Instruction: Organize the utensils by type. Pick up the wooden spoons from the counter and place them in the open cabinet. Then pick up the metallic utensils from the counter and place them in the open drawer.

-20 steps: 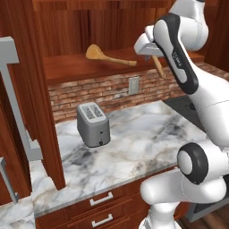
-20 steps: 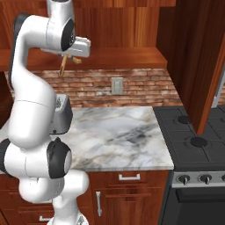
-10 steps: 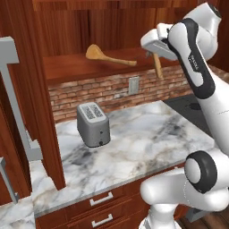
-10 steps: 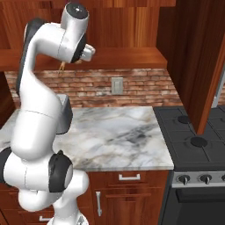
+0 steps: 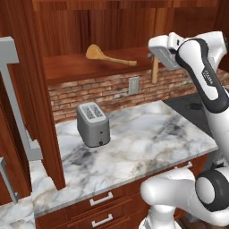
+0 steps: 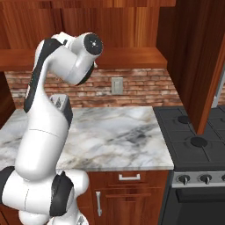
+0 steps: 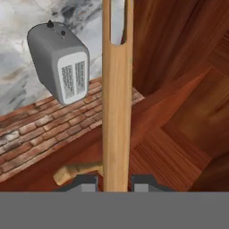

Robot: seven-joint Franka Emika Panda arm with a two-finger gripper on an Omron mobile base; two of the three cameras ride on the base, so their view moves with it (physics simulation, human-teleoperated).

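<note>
While the arm is reaching up at cabinet height, the hand (image 5: 154,57) is grasping a pale wooden spoon (image 5: 154,70), handle pinched between the two dark fingertips (image 7: 85,181). In the left base view that spoon is hanging down from the hand, roughly upright, in front of the brick backsplash (image 5: 112,89) and the front edge of the cabinet shelf (image 5: 76,67). In the hand view the spoon's shaft (image 7: 116,112) is running straight away from the hand up the middle of the picture, over the shelf's reddish wood (image 7: 179,147).

The larger orange-brown wooden spoon (image 5: 107,56) is lying flat on the shelf inside the open cabinet, bowl to the left, handle pointing right toward the hand, well apart from the held one. Part of it (image 7: 74,172) is showing low in the hand view, just left of the fingertips.

A grey toaster (image 5: 93,124) is sitting on the white marble surface (image 5: 147,138) below the shelf, near the backsplash. A wall outlet (image 5: 133,85) is sitting on the bricks right of the toaster. A black stovetop (image 6: 193,140) is adjoining the surface on the right. In the right base view the arm is blocking the hand.
</note>
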